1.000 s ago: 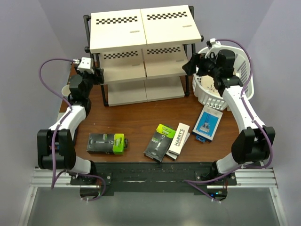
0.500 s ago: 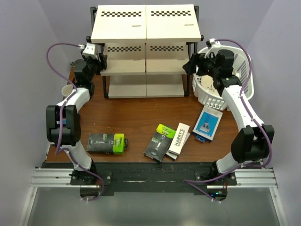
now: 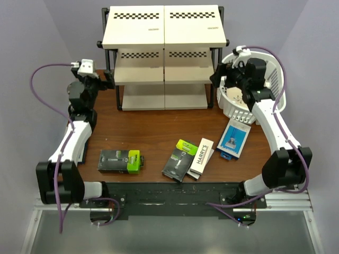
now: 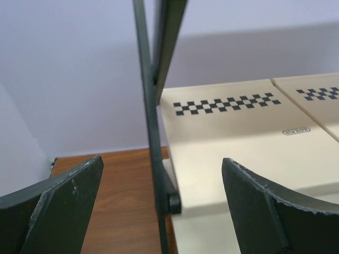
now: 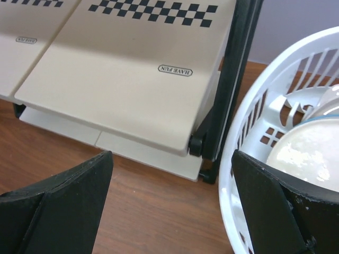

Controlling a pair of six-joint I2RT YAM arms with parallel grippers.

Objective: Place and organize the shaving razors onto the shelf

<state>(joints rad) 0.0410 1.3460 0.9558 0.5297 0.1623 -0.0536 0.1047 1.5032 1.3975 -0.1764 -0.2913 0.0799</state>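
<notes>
Shaving razors (image 3: 121, 161): all lying flat on the table (image 3: 153, 129), towards the arm bases.
Left gripper (image 4: 161, 177): jaws spread, empty, facing the left post of the shelf (image 3: 164, 32).
Right gripper (image 5: 172, 159): jaws spread, empty, between shelf and white basket (image 3: 275, 79).

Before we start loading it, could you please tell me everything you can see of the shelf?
The shelf is a three-tier rack standing upright at the far side of the table. It has a black metal frame and cream boards in two halves per tier, with black-and-white checkerboard strips and small oval "HAVE FUN" labels. All visible tiers look bare. The white basket sits close beside its right legs.
</notes>
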